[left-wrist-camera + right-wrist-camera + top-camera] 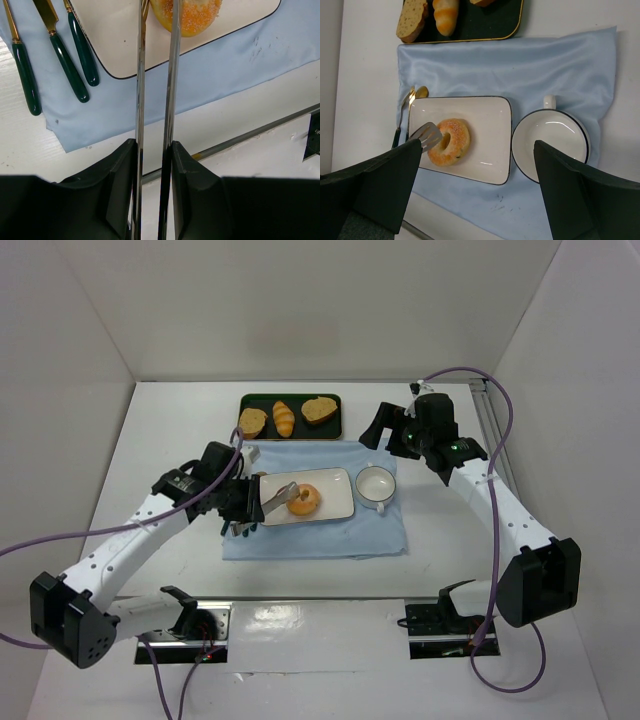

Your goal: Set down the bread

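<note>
Steel, long and polished, the tongs explain the left arm's whole posture. The left gripper has its black fingers easing open around the two blades, well back from their tips, with them almost parallel. That lengthens the reach, so the arm need not crowd the dishes.

The forked tips meet the bread, a round orange-brown glazed ring with a centre hole. It lies on the left half of a white rectangular plate with a dark rim. In the right wrist view one tip sits over the ring's left side, by the hole. Whether the ring is pinched or merely touched I cannot tell, nor whether it bears fully on the plate. I judge the placing nearly done, with only the release left.

The plate rests on a pale blue cloth, laid out like a place setting. Green-handled gold cutlery lies just left of the plate, and an empty white round cup with a small handle stands just right of it. At the far edge a dark green tray holds two brown-crusted bread slices with a small golden roll between them, likely the serving stock.

The right gripper hangs high over the far right of the cloth. Its fingers are spread wide with nothing in them, which I take as parked out of the way.
</note>
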You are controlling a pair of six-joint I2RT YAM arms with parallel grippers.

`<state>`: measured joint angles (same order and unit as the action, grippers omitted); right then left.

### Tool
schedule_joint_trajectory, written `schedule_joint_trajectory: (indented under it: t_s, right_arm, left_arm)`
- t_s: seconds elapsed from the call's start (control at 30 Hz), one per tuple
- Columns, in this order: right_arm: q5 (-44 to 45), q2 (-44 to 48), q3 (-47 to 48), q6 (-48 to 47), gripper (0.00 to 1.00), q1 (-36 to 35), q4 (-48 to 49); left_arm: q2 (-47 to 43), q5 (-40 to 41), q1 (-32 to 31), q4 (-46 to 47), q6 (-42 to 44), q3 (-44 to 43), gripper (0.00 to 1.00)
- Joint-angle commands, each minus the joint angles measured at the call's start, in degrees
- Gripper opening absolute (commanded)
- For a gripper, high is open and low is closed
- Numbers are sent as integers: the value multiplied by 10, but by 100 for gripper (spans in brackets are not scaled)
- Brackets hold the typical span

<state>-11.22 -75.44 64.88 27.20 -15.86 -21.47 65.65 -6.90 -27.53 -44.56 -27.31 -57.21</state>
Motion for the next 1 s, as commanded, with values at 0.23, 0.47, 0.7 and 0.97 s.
schedule_joint_trajectory:
  t_s: [0.23,0.47,0.7,0.97]
  right_arm:
    - [-8,19,0,6,100,3,14]
    - [-19,19,-5,16,100,3,25]
    - [-24,19,-5,22,100,3,30]
    - [-24,24,-16,22,100,3,30]
  left_arm:
    - [14,22,-8,-19,-4,-54,52]
    - [2,44,-8,-44,-4,-96,52]
    - [-10,67,-8,-50,-4,-108,52]
    - [-51,158,-1,-55,-48,-67,50]
